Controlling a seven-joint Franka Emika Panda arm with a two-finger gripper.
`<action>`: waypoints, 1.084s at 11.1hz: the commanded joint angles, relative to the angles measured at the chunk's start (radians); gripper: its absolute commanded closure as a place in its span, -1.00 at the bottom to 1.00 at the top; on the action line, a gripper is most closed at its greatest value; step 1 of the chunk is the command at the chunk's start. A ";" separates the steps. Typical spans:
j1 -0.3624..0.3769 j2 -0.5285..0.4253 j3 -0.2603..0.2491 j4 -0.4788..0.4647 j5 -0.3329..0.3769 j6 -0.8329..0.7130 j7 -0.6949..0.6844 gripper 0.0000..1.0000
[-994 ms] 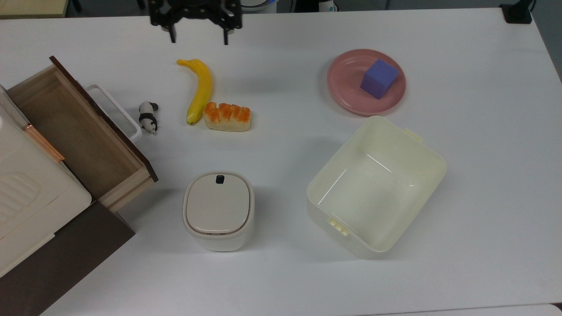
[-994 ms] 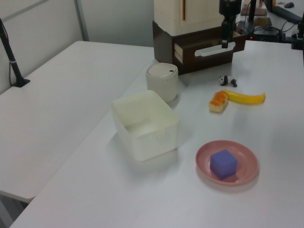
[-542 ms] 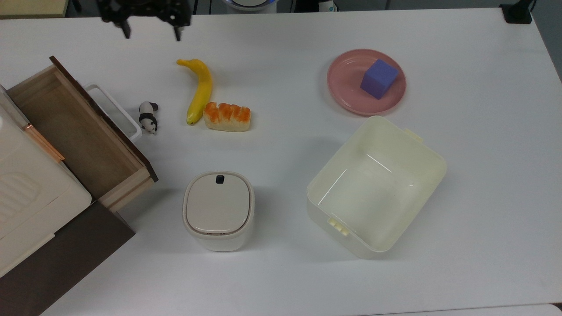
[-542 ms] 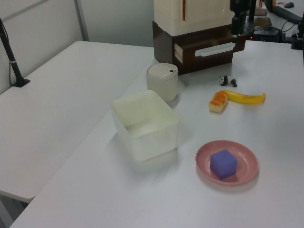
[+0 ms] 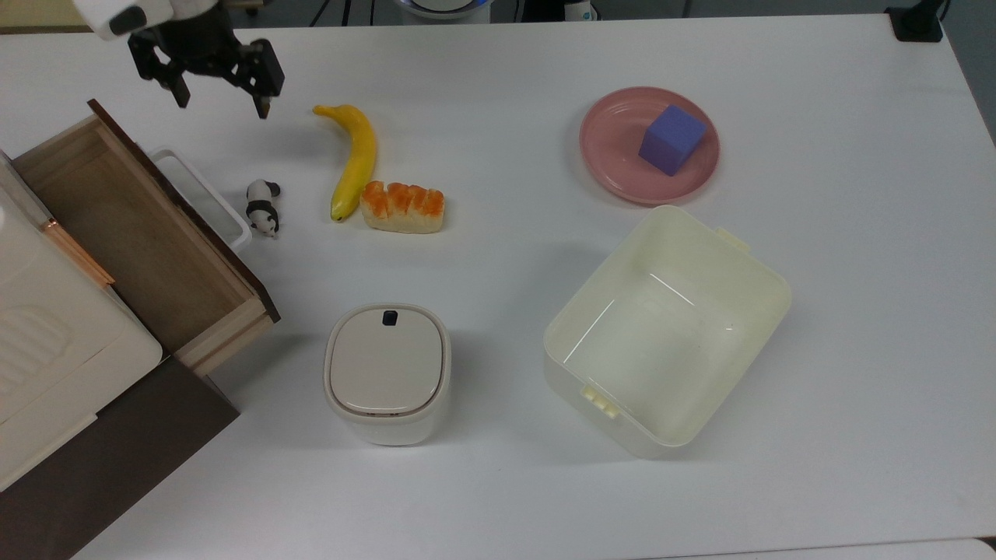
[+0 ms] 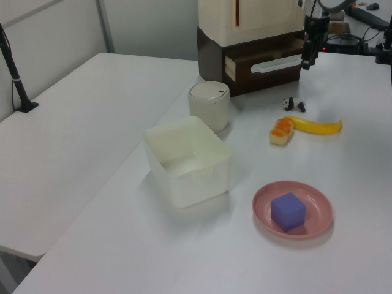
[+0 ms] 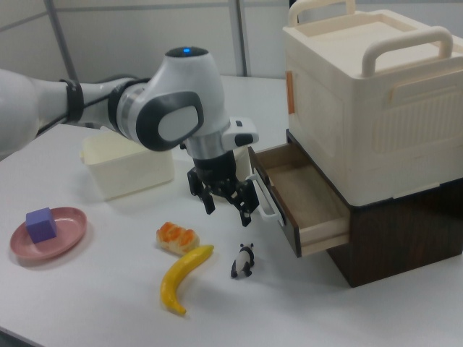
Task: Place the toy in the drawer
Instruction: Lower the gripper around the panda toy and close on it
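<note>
Panda toy sits on the white table, just beside the white handle of the open drawer, with the banana a little off on the top view's right. And the gripper hangs above the table, jaws spread wide and holding nothing, up the frame from the panda in the top view, near the drawer's far corner. The reach looks to be the step in hand, and the trick will be lining those open fingers squarely over the little figurine and coming straight down, because the handle is close on one side and a sloppy approach could clip it or knock the toy over. A narrow, centred pinch on the body should do it. The drawer is already pulled out and looks bare inside, so the drop should be easy.

The right view gives what the top view cannot: the gripper is clearly well off the table, above and behind the panda, and the cream box is stacked on the cabinet over the drawer. The top view, meanwhile, lays out the whole table plan, the lidded white pot and the cream bin included
</note>
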 commanded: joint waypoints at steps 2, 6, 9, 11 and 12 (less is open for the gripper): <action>-0.012 0.039 -0.002 -0.126 0.020 0.209 -0.014 -1.00; -0.012 0.128 -0.001 -0.156 0.020 0.331 -0.013 -1.00; -0.003 0.183 0.002 -0.154 0.016 0.406 -0.013 -0.74; -0.001 0.186 0.002 -0.154 0.014 0.421 -0.014 0.06; 0.000 0.188 0.004 -0.153 0.010 0.423 -0.016 0.31</action>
